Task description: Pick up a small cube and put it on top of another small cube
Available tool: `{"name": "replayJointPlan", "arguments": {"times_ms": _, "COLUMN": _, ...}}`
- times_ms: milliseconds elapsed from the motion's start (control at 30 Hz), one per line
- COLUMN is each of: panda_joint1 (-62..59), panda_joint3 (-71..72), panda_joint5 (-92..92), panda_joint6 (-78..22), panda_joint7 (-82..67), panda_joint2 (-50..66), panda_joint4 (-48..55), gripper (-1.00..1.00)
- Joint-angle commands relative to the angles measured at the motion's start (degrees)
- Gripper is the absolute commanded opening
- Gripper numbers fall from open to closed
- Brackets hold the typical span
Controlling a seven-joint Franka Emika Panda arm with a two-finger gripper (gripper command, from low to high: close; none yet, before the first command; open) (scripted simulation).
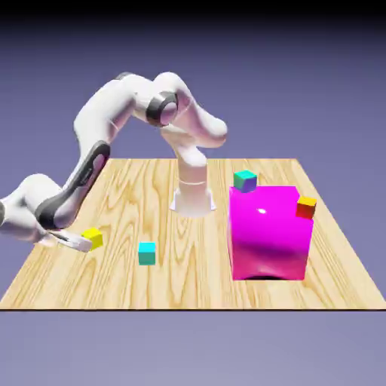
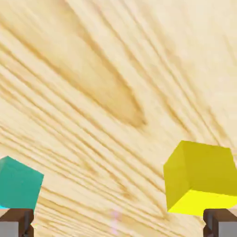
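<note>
The small yellow cube [image 1: 93, 238] lies on the wooden table near the exterior view's left edge. My gripper [image 1: 74, 241] is low over the table right beside it, on its left, and stands open. In the hand view the yellow cube [image 2: 199, 178] sits at the lower right, just above one fingertip [image 2: 222, 224]. It is not between the fingers. The gripper [image 2: 118, 227] holds nothing, and only bare wood shows in the gap. A small cyan cube [image 1: 147, 252] rests a short way to the right of the yellow one. The cyan cube [image 2: 18, 184] shows over the other fingertip.
A big magenta block [image 1: 270, 232] stands on the right half of the table [image 1: 188, 283]. A teal cube [image 1: 245, 180] sits at its far top corner and a red-orange cube [image 1: 306, 206] at its right top edge. The robot's base [image 1: 193, 197] stands mid-table.
</note>
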Motion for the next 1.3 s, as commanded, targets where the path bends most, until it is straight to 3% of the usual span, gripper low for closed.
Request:
{"name": "replayJointPlan", "arguments": {"times_ms": 0, "panda_joint1": -0.68, "panda_joint3": -0.57, "panda_joint5": 0.22, "panda_joint6": -2.42, "panda_joint7": -0.33, "panda_joint2": 2.08, "panda_joint4": 1.90, "gripper": 0.00}}
{"name": "replayJointPlan", "arguments": {"times_ms": 300, "panda_joint1": -6.73, "panda_joint3": -5.59, "panda_joint5": 2.19, "panda_joint6": -23.92, "panda_joint7": -3.24, "panda_joint2": 20.52, "panda_joint4": 18.79, "gripper": 0.00}}
{"name": "replayJointPlan", "arguments": {"times_ms": 600, "panda_joint1": -2.90, "panda_joint3": -5.72, "panda_joint5": 2.45, "panda_joint6": -13.50, "panda_joint7": -3.89, "panda_joint2": 16.05, "panda_joint4": 2.81, "gripper": 0.00}}
{"name": "replayJointPlan", "arguments": {"times_ms": 633, "panda_joint1": -2.90, "panda_joint3": -5.72, "panda_joint5": 2.45, "panda_joint6": -13.50, "panda_joint7": -3.90, "panda_joint2": 16.05, "panda_joint4": 2.80, "gripper": -1.00}}
{"name": "replayJointPlan", "arguments": {"times_ms": 933, "panda_joint1": -6.33, "panda_joint3": -5.03, "panda_joint5": 1.69, "panda_joint6": -23.69, "panda_joint7": -3.04, "panda_joint2": 20.03, "panda_joint4": 18.19, "gripper": -1.00}}
{"name": "replayJointPlan", "arguments": {"times_ms": 1267, "panda_joint1": 7.37, "panda_joint3": 14.12, "panda_joint5": -15.59, "panda_joint6": -15.84, "panda_joint7": 3.86, "panda_joint2": 3.02, "panda_joint4": -2.59, "gripper": -1.00}}
